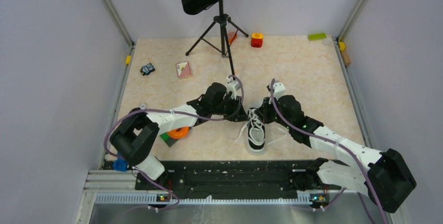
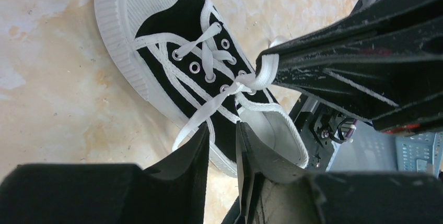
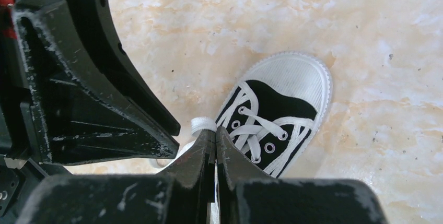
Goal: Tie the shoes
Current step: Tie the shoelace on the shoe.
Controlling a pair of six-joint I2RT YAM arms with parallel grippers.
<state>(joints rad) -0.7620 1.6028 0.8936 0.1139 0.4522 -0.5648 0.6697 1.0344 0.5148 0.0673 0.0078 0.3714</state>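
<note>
1. Although the laces (image 2: pixel 209 112) ran through the eyelets (image 2: pixel 194 67) and crossed once at the top of the sneaker (image 1: pixel 256 136), no bow showed. Loose ends trailed onto the table (image 1: pixel 313 78) on either side. I judged the tying barely begun, with loops, wrap and tightening all left to do.
2. The left arm (image 1: pixel 172 115) reached in low from the left, its forearm nearly level and its wrist at the toe end. The left gripper (image 2: pixel 223 135) had its fingers narrowly parted with nothing between them, and a lace strand lay just beside one tip.
3. The sneaker stood on its sole mid-table between the two grippers, with its white toe away from the arm bases.
4. The right arm (image 1: pixel 324 135) mirrored this from the right. The right gripper (image 3: pixel 215 135) was pinched closed on a fold of the laces above the shoe's opening.
</note>
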